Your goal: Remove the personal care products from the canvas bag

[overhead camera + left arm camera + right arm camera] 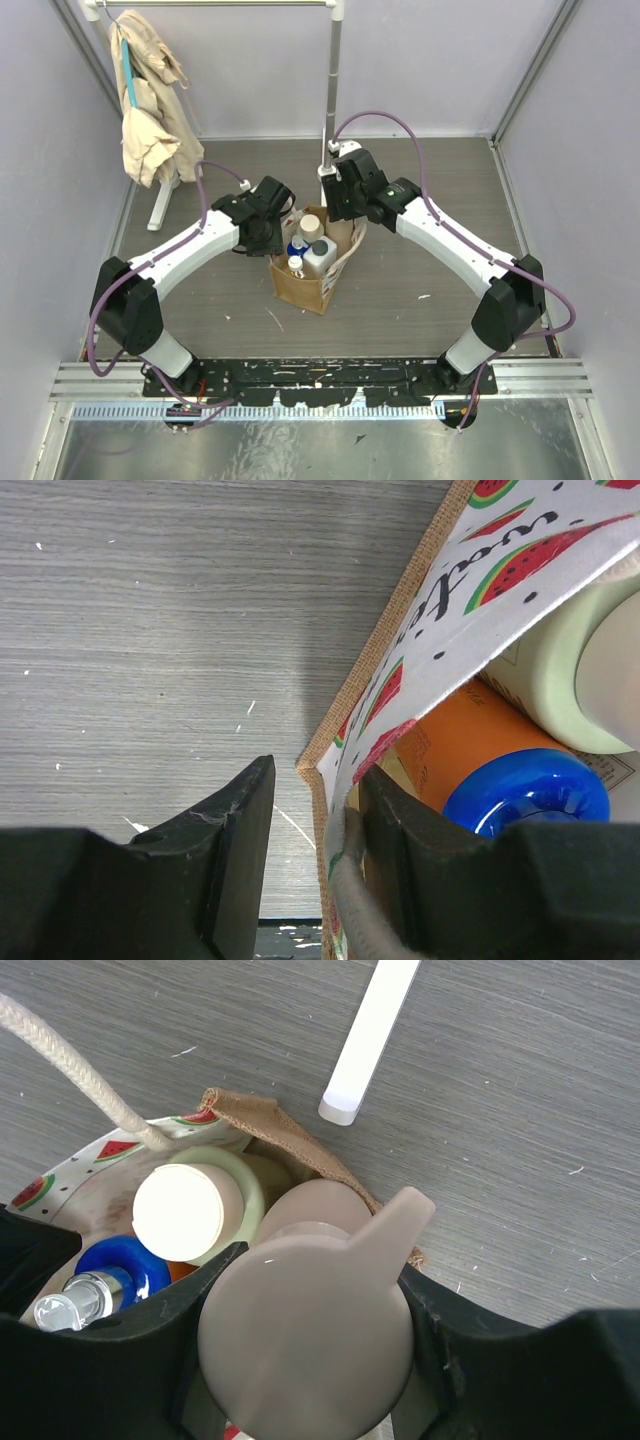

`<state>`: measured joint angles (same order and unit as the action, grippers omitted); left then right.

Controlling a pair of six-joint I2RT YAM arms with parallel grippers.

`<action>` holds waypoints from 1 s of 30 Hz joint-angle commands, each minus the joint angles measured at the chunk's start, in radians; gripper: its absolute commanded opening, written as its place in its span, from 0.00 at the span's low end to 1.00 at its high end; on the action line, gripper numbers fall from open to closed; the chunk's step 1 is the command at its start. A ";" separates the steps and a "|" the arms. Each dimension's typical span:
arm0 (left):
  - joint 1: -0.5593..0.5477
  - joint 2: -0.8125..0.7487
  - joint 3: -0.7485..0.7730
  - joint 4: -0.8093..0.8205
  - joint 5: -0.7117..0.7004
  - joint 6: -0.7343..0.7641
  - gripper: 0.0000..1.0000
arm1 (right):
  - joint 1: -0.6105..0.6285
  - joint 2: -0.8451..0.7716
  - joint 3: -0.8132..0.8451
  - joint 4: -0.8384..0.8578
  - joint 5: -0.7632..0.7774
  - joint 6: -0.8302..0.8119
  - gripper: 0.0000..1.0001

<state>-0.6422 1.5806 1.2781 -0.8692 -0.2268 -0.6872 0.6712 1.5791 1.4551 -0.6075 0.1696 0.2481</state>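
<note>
Surface: grey wood-grain surface [420, 290], scuffed with small white flecks; a metal rail [320, 380] runs along its near edge under the arm bases
Room: pale lilac walls [420, 60] close in on three sides; a white clothes rack [333, 80] stands at the back, one of its feet [370, 1035] lying on the surface just beyond the bag
Garment: a beige garment [150, 110] hangs from the rack's left end on a blue hanger [130, 75], well apart from the bag
Canvas bag: the canvas bag [300, 285] stands upright mid-surface, between the two arms; brown outside, white watermelon-print lining [480, 560] inside; a cream rope handle [70, 1060] loops up from its rim
Left pincer: the left pincer [318, 780] straddles the bag's rim at a corner, one finger outside, one inside, standing apart around the cloth wall beside the handle's root
Right pincer: the right pincer [320, 1265] sits over the bag's mouth; its fingers press on both sides of the tan pump-top bottle [300, 1360], clamped on its head
Pump-top bottle: upright in the bag, nozzle pointing away from the arm bases
Other bottles: all inside the bag; the olive-green bottle [240, 1185] with its cream cap touches the pump-top; the orange-and-blue bottle [525, 790] lies just beside the left pincer's inner finger; the white rectangular bottle [322, 260] and a small white-capped bottle [295, 264] sit at the bag's near side
</note>
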 commanded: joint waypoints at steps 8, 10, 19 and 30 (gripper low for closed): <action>0.016 -0.027 0.029 -0.032 -0.068 0.006 0.44 | 0.003 0.024 0.320 0.066 0.004 -0.026 0.26; 0.024 -0.036 0.024 -0.029 -0.062 0.011 0.44 | 0.003 0.053 0.399 0.025 0.014 -0.041 0.28; 0.058 -0.095 -0.008 -0.022 -0.047 0.037 0.44 | -0.061 0.102 0.554 -0.031 0.030 -0.063 0.27; 0.070 -0.142 -0.030 -0.025 -0.039 0.046 0.44 | -0.209 0.058 0.523 -0.018 -0.008 -0.067 0.25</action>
<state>-0.5873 1.5005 1.2366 -0.8951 -0.2268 -0.6579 0.4995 1.7111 1.9457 -0.7570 0.1635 0.1875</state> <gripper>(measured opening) 0.451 0.560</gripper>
